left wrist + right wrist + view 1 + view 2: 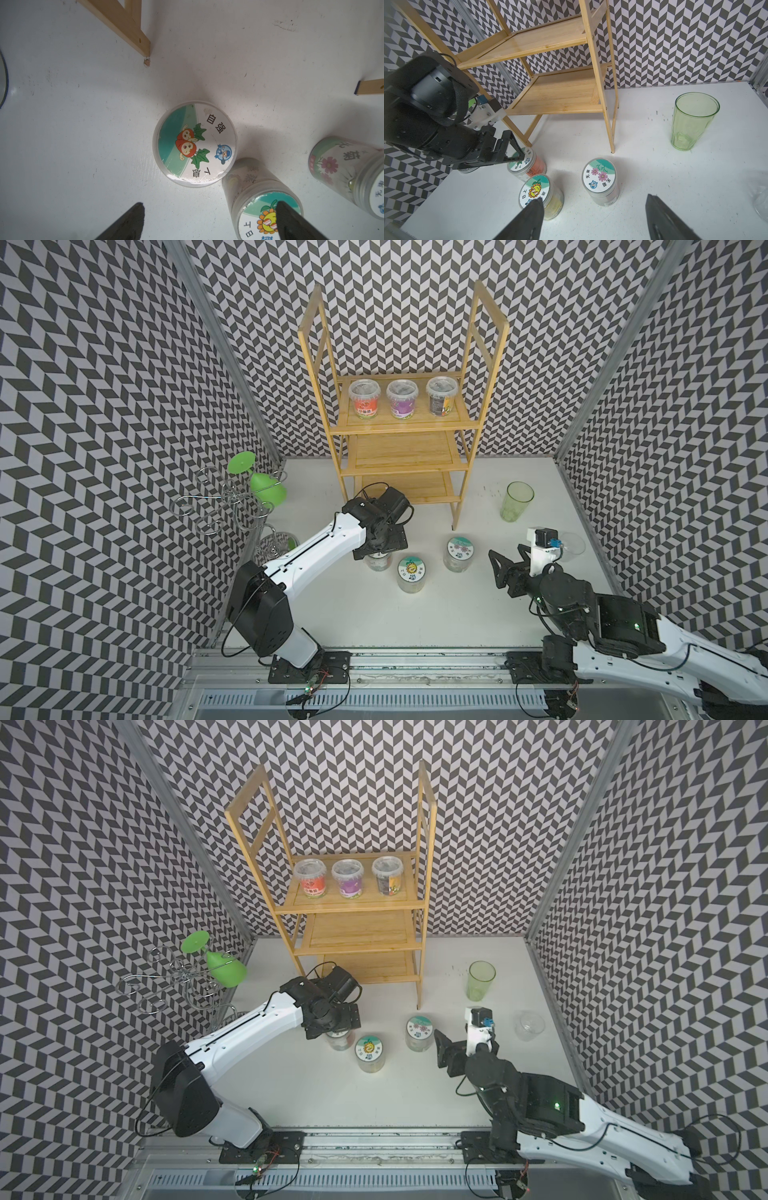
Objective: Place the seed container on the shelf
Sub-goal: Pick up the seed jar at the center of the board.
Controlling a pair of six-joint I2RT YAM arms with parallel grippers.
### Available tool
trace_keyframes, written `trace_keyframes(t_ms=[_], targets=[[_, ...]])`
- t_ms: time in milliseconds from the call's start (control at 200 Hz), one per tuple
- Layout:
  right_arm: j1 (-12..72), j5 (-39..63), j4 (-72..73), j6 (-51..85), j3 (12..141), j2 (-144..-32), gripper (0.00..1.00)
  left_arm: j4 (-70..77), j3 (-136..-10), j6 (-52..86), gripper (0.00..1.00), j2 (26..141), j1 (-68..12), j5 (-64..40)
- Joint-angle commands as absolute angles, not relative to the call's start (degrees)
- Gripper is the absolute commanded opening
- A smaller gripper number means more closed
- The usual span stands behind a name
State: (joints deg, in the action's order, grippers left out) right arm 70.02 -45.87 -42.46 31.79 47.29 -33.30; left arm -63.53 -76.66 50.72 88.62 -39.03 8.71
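Item: seed jar, radish picture on the lid; clear plastic, upright on the desk, just below the middle of both top views, near the front foot of the shelf. Neighbours: sunflower jar just beside it; flower jar farther right. Left gripper: jaws spread wide, empty, hanging above the lid, not yet around the jar. Right gripper: jaws partly apart, empty, hovering near the flower jar. Shelf: three tubs on the upper board; middle and lower boards bare. Handling, by judgement: likely light and stiff; the smooth wall may slip and the lid may be loose, so grip the body below the lid, across its width. Turn the jaws so that no finger comes down on the sunflower jar. Keep the jar upright when lifting toward a bare board.
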Motion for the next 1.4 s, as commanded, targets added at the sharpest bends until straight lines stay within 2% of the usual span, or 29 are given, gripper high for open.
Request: trace_keyframes(t_ms=[0, 1392], targets=[[70.37, -47.02, -41.75, 30.27, 46.87, -32.19, 0.81, -63.39, -78.18, 52.23, 0.99, 89.26, -38.11, 8.81], [70.29, -48.31, -39.84, 28.03, 45.15, -29.54, 0.83, -57.15, -74.83, 49.57, 1.0, 98.44, -33.66, 5.88]])
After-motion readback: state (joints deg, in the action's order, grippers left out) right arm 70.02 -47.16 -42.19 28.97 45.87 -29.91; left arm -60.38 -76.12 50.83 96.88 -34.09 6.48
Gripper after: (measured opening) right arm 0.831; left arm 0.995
